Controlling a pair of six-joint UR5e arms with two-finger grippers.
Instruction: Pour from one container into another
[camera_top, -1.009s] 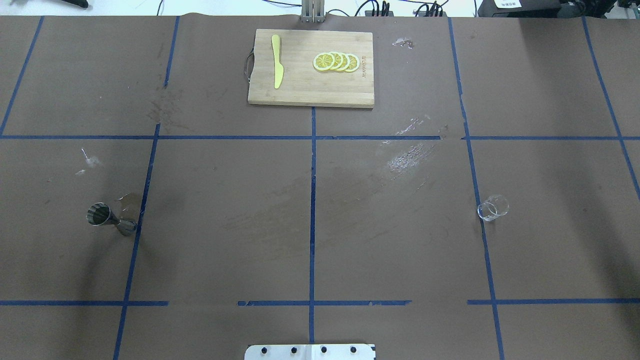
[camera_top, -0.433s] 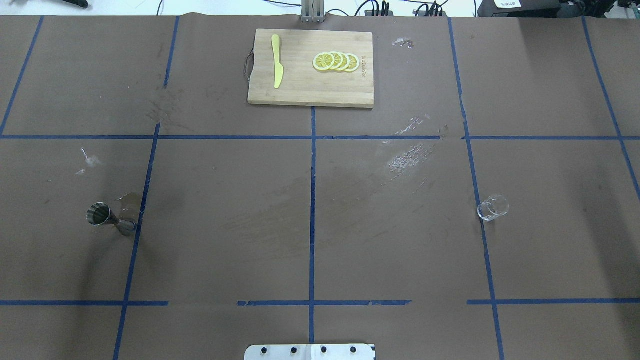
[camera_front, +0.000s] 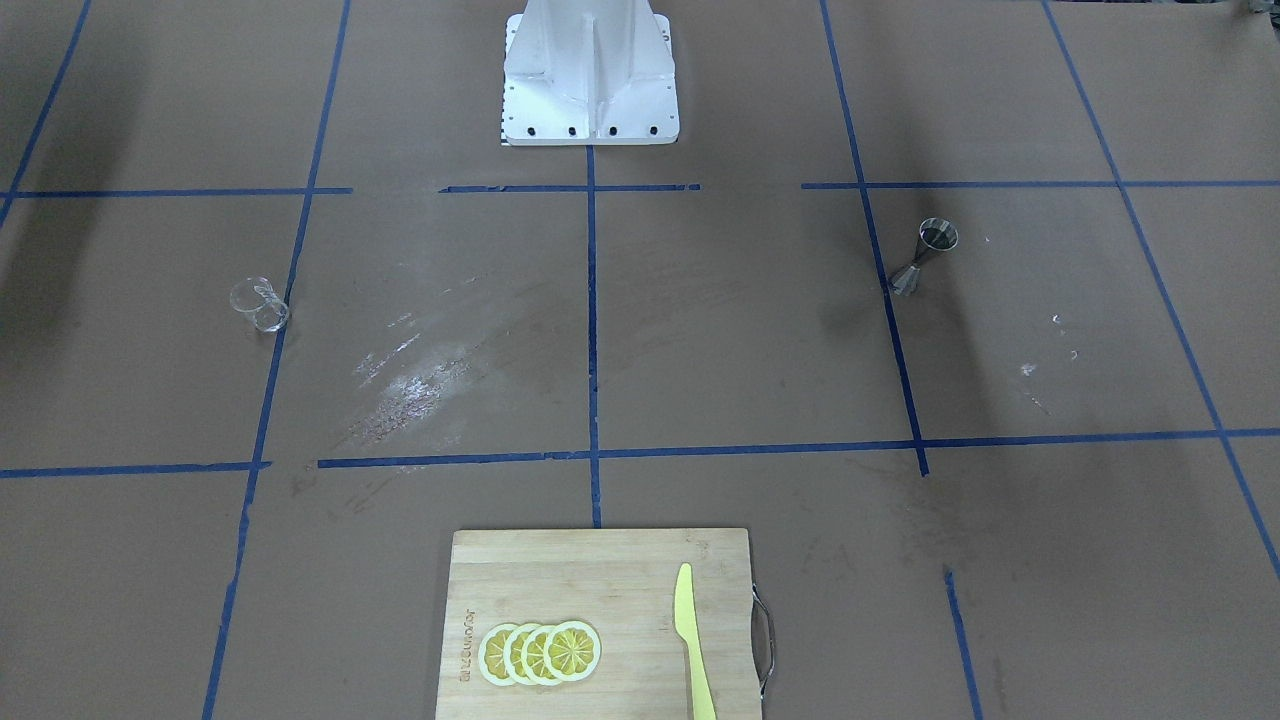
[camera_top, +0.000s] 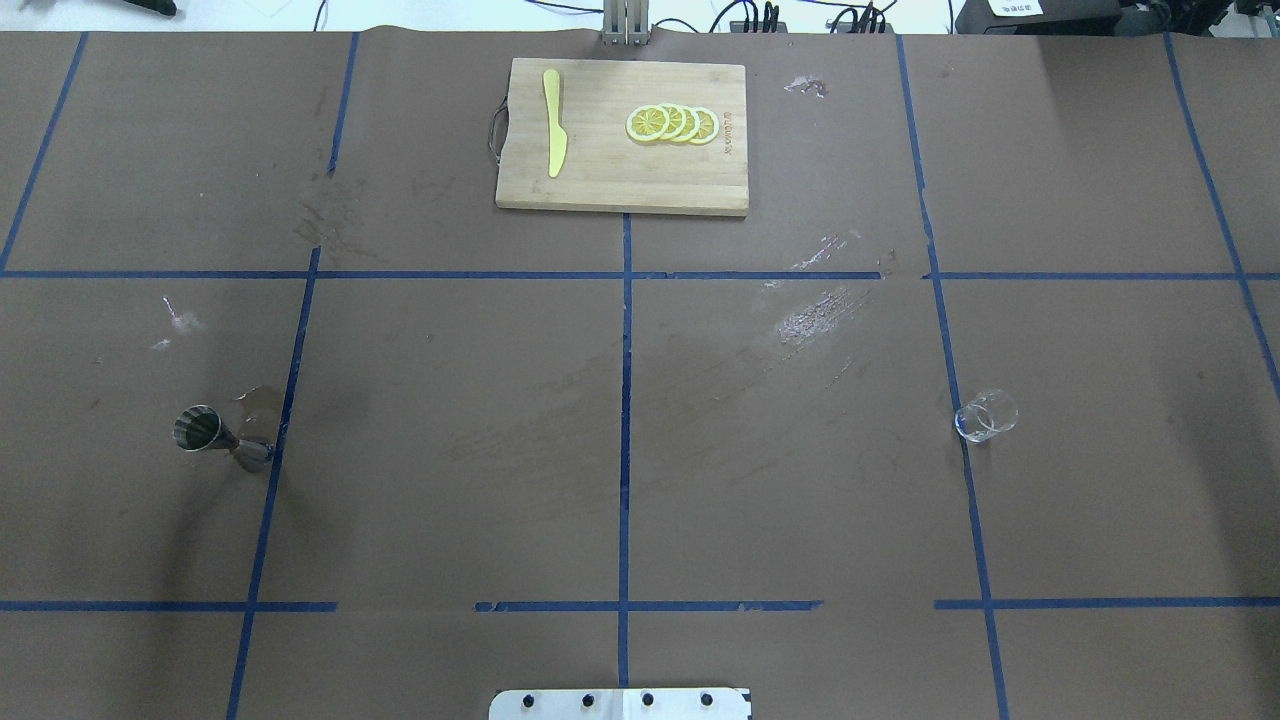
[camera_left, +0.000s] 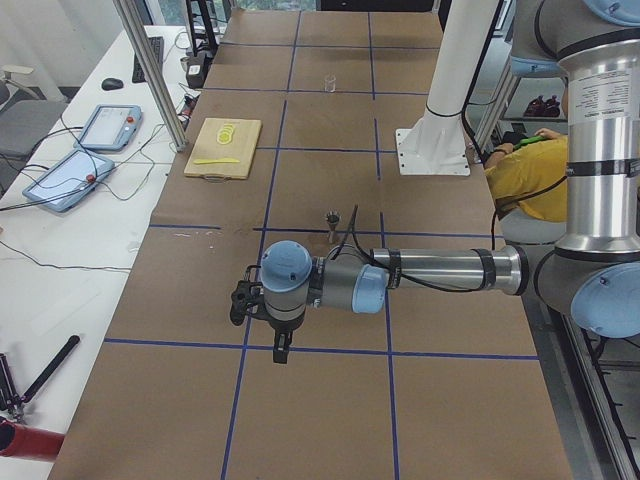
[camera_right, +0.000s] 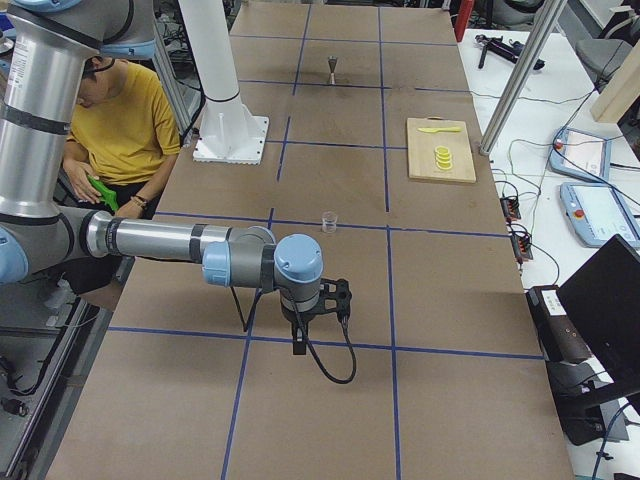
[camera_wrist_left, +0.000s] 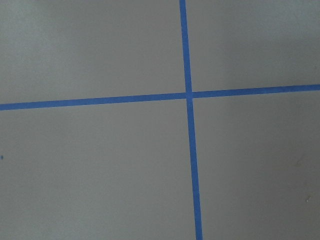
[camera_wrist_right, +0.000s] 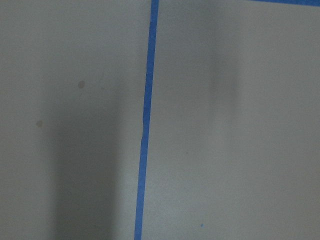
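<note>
Glass beaker (camera_top: 985, 415) upright in the robot's right half of the table (camera_top: 780, 500), inward from the right gripper (camera_right: 298, 342) and nearest that arm; steel jigger (camera_top: 215, 438) upright, well apart in the left half, near the left gripper (camera_left: 283, 350). Both grippers empty; cannot tell either gripper's opening. Stamp (camera_top: 729, 130) on cutting board (camera_top: 600, 180) too small to read.

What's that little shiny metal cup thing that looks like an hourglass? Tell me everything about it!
It is a small grey steel jigger, shaped like two cones joined at a narrow waist. It stands upright on the brown table with an open mouth facing up, and its inside looks dark. It is on the robot's left side, just beside a blue tape line. Nothing but the table touches it. Whether anything is inside cannot be told.
</note>
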